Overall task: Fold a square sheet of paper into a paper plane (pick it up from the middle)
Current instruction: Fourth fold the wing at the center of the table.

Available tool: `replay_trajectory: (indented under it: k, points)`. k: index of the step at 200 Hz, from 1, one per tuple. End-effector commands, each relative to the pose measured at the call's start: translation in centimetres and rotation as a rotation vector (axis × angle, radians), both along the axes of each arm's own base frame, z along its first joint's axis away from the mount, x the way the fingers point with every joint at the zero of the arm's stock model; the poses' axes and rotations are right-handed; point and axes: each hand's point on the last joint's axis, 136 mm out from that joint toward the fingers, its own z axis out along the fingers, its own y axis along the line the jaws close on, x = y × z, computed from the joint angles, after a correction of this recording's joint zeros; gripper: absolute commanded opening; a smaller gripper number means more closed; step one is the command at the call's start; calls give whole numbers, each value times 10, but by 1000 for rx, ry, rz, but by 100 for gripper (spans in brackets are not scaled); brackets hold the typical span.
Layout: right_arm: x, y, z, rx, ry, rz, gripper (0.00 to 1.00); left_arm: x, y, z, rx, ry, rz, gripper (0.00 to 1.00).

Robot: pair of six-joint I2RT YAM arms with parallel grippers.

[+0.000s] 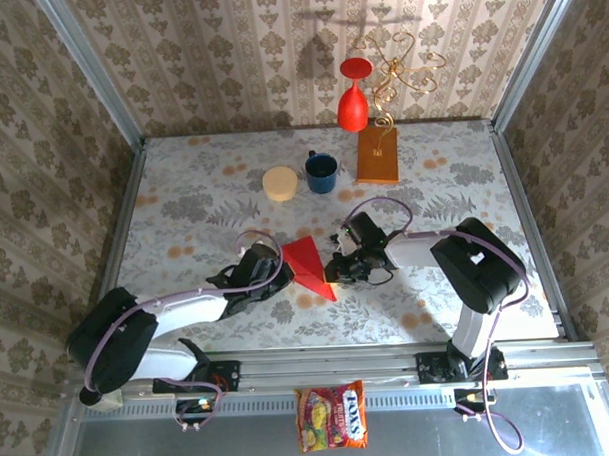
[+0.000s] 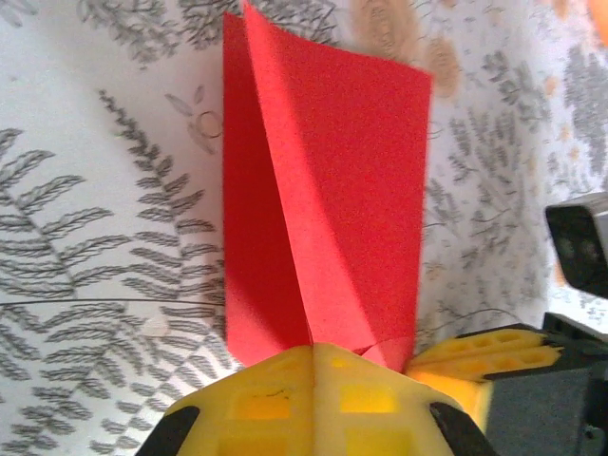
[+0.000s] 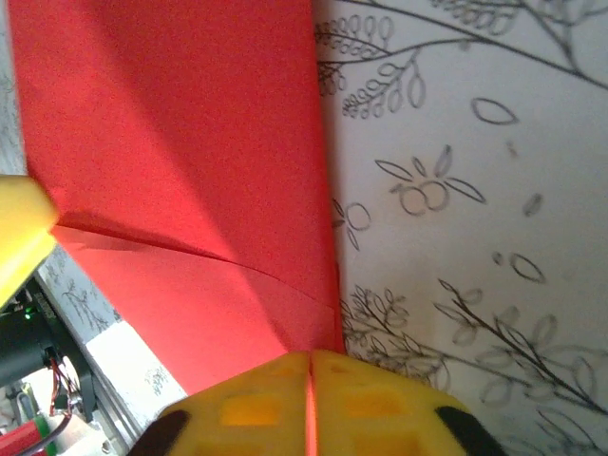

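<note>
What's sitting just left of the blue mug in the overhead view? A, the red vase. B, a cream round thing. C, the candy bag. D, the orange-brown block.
B: the cream round thing lies just left of the blue mug, while the orange-brown block stands on the mug's right.

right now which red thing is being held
The folded paper, gripped by the left tool and right tool; the vase stands untouched at the back.

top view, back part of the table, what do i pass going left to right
cream round container → blue mug → red vase → orange-brown block
</note>
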Motion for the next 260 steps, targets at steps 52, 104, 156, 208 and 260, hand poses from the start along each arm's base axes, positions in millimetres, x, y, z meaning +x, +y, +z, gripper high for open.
replay_trajectory:
  k: [52, 104, 156, 208, 260]
  points:
    - [-14, -10, 55, -143, -248, 106, 30, -13, 5, 3, 5, 107, 134, 0]
    - [-38, 3, 48, -305, -444, 227, 45, -22, 18, 5, -45, 173, 297, 0]
    - [-43, 24, 52, -395, -580, 298, 54, -28, 28, 3, -88, 222, 378, 0]
    - [-38, 34, 40, -491, -628, 338, 54, -31, 31, 1, -108, 235, 400, 0]
    - [-38, 39, 31, -516, -632, 362, 53, -31, 31, 1, -123, 238, 407, 0]
